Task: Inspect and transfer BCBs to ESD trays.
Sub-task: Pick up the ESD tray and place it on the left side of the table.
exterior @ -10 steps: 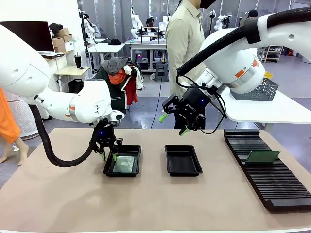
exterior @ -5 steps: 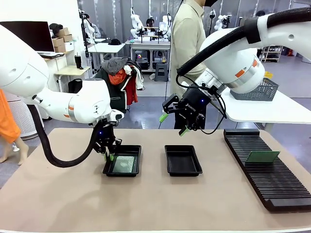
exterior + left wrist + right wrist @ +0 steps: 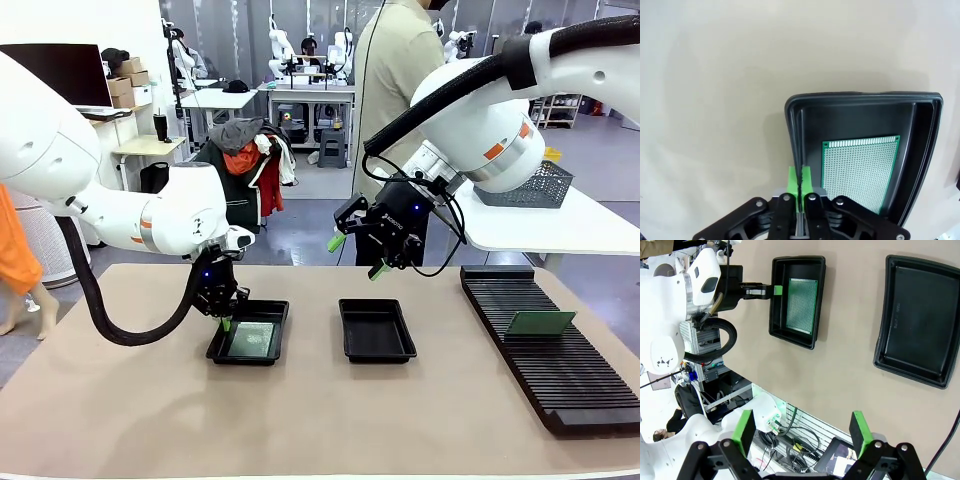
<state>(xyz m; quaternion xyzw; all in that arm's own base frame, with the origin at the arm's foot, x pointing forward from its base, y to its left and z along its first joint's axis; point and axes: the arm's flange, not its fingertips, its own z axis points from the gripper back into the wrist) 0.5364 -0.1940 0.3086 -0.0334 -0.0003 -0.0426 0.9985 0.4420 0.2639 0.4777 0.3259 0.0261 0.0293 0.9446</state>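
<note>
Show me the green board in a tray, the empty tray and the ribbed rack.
green board [image 3: 254,340]: front view, speckled face.
empty tray [image 3: 377,333]: front view, bare floor.
ribbed rack [image 3: 570,380]: front view, black slats.

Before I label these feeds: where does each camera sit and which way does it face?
Front: fixed between both white arms, facing across the beige table to a standing person.
Left wrist: looks down along the left end effector, shut on the rim of a shallow black plastic tray holding a green circuit board.
Right wrist: looks down from above past the open right end effector.
Shared: all three show that tray and board.
</note>
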